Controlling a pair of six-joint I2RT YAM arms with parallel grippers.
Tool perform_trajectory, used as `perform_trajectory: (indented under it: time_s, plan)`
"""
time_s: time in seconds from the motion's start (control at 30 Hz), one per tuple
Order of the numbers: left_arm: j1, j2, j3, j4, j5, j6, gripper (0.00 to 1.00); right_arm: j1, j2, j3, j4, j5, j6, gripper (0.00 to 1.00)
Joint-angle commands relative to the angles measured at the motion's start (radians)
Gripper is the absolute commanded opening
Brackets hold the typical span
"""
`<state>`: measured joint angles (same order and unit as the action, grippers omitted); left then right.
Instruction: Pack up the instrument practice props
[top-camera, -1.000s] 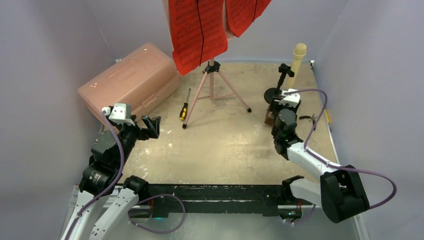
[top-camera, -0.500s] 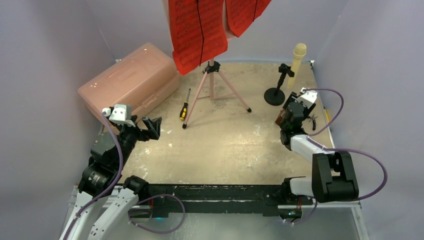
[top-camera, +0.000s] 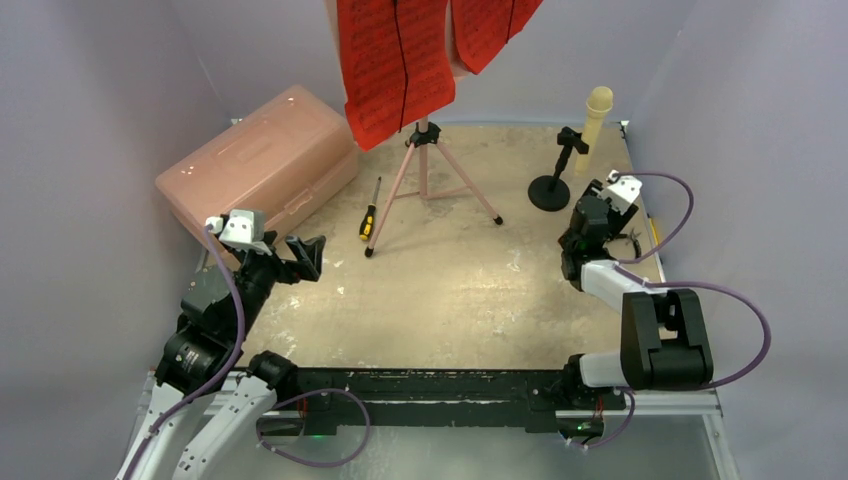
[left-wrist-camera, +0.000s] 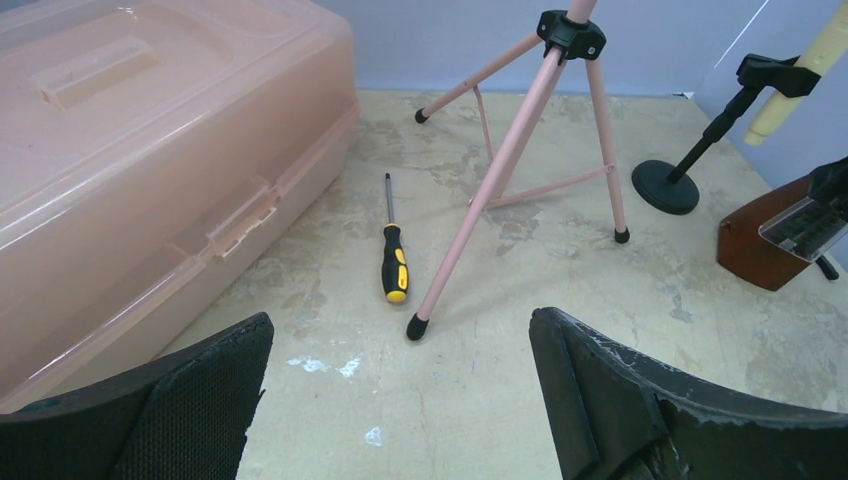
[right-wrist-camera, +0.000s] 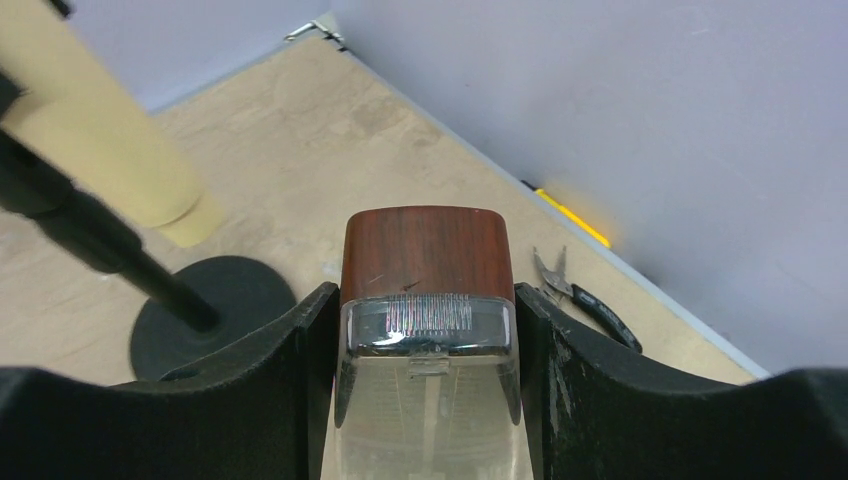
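"What's laid out where?"

"Pink box (top-camera: 255, 160) left of the music stand (top-camera: 425, 170), at the bench (top-camera: 450, 290) edge. Red pages (top-camera: 395, 60) are on the stand. Microphone (top-camera: 597, 110) to the stand's right, near the far corner."

"The claws?"

"Right claw (right-wrist-camera: 425, 300) grasps the metronome (right-wrist-camera: 425, 245), right of the stand by the bench's edge. Left claw (left-wrist-camera: 400, 340) is released, and only the screwdriver (left-wrist-camera: 394, 265) lies between it and the stand."

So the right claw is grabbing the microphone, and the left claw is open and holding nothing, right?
Not quite. The right gripper is shut on the brown metronome, not the microphone. The right wrist view shows the metronome's wooden top between the fingers. The cream microphone sits apart in its black stand. The left gripper is open and holding nothing, as you said.
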<state>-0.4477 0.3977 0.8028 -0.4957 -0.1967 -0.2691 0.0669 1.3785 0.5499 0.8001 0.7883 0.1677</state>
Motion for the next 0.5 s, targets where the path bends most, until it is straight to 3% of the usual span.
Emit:
perform_trajectory:
  time_s: [0.0,0.47]
  plan:
    - [-0.008,-0.01,-0.006,0.017,-0.014,0.013,0.99,-0.034,-0.042,0.046,0.025,0.104,-0.008,0.46]
    - [-0.02,-0.019,-0.006,0.016,-0.017,0.013,0.99,-0.13,-0.021,0.044,-0.02,0.144,0.062,0.59]
